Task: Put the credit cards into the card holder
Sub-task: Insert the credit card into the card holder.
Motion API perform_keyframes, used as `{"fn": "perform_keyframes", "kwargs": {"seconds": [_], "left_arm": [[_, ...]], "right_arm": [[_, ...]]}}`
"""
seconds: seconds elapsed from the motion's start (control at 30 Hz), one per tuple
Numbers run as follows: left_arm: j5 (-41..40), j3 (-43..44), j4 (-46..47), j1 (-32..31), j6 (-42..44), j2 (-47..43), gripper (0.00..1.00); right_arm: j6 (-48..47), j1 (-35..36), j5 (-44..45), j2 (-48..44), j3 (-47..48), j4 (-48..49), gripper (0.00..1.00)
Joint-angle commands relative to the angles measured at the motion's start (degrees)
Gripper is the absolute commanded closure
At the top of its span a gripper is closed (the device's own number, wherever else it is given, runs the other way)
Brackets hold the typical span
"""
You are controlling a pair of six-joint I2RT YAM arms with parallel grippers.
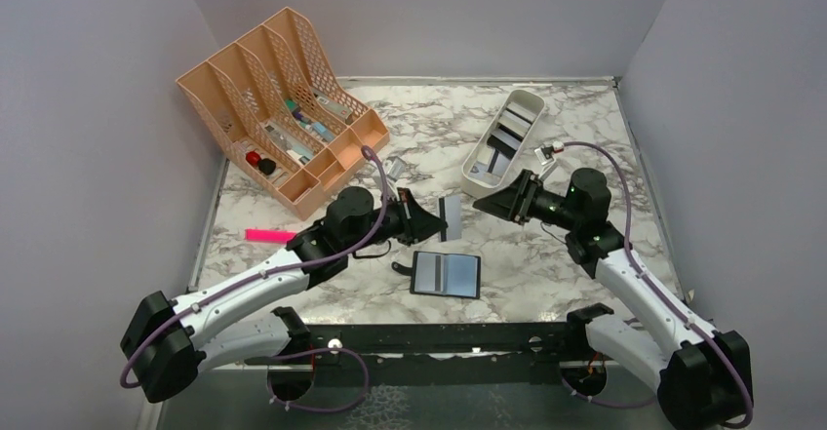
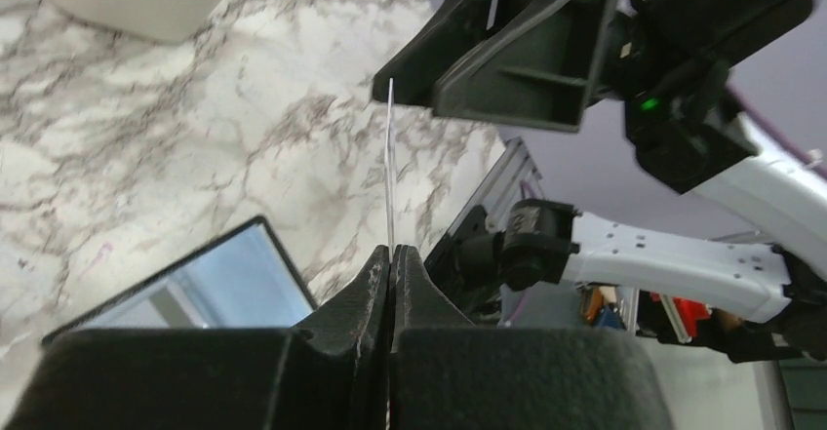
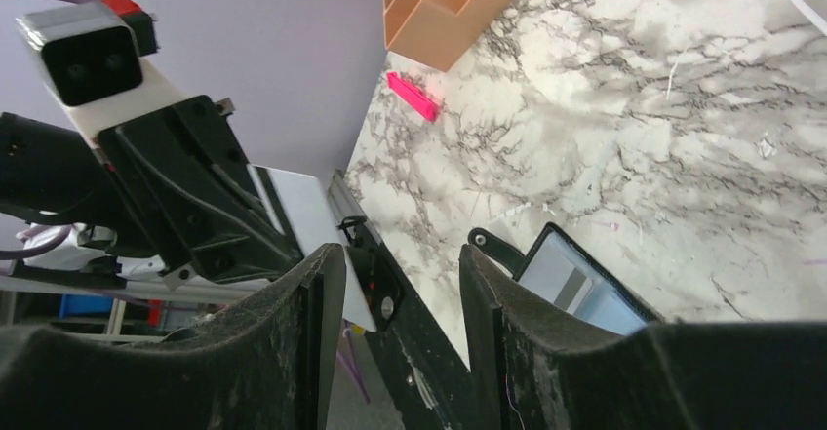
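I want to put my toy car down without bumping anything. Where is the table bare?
Bare marble: at the back, between the peach organizer and the white tray; in front, between the card holder and the right arm. Crowded: the middle, where the left end effector holds a card beside the open right end effector.
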Motion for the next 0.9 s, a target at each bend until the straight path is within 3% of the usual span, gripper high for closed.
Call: {"fn": "perform_keyframes", "kwargs": {"seconds": [0.0,0.3,0.57,0.87], "left_arm": [[3.21,-4.0,-3.98,-0.12,0.59,0.28,1.0],[6.0,-9.29,-1.16,-0.17,-1.39,3.88,1.0],[6.39,-15.29,4.37,-0.16,-4.2,8.85,1.0],[9.89,-13.84,6.3,-0.27,-4.81,18.08,1.0]], "right_arm": [[-3.78,-0.03,2.43,-1.97,1.56,-9.9,0.49],[-6.11,0.14,10.45,-4.64,-6.74,-16.98,0.53],[-11.36,0.92,12.61,1.9,-12.22,-20.42,0.55],[-15.32,2.93,12.85,9.0,-10.35,-21.69,0.59]]}}
